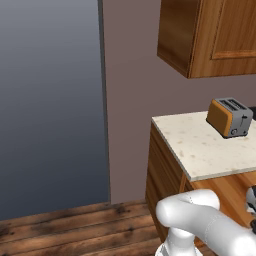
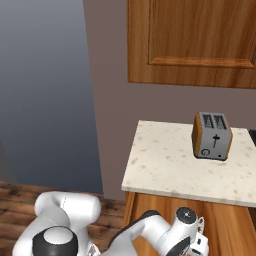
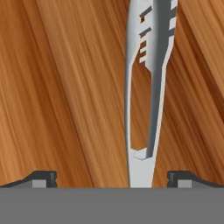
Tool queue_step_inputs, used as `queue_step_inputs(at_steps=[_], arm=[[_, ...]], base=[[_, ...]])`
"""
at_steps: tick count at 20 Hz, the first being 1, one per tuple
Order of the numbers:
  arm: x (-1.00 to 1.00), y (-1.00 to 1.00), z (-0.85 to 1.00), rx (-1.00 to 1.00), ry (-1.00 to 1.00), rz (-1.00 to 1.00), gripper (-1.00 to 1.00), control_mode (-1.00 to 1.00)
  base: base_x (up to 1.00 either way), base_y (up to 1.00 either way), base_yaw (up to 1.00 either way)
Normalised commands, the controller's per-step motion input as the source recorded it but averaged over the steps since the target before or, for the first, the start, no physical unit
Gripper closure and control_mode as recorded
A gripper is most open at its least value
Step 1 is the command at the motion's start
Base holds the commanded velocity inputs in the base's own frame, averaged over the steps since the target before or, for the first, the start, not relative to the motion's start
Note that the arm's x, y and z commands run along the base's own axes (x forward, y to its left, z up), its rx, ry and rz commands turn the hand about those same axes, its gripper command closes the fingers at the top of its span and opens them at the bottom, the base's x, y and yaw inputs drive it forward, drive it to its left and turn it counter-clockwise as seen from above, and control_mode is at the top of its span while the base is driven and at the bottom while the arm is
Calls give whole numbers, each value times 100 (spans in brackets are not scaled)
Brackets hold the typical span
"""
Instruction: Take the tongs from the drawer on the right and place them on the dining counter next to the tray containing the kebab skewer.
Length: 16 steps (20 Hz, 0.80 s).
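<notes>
Slim silver-grey tongs [image 3: 146, 87] lie on the brown wood floor of the drawer [image 3: 65, 87]. Their slotted tips point to the top of the hand view and their joined end lies at the bottom. My gripper [image 3: 111, 179] is open and hangs right over that joined end, with one dark fingertip [image 3: 43, 177] on each side and clear of the metal. In the right base view my hand [image 2: 190, 232] reaches down in front of the cabinet, below the counter edge. The dining counter, the tray and the kebab skewer are out of view.
An orange and grey toaster [image 2: 211, 136] stands on a beige speckled countertop [image 2: 165, 165] above the cabinet. A wooden wall cabinet [image 2: 192, 40] hangs overhead. Plank floor [image 1: 65, 230] and a grey wall [image 1: 50, 100] lie to the left.
</notes>
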Motion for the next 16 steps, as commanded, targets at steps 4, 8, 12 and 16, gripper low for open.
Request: queue_step_inputs(at_steps=[4,8,12,16], arm=[[11,-6,-4,0,0,0,-100,-100],[13,-8,-6,0,0,0,-100,-100],[14,-11,-14,0,0,0,-100,-100],[15,-12,-21,0,0,0,-100,-100]], base=[[0,0,0],[0,0,0],[0,0,0],[0,0,0]])
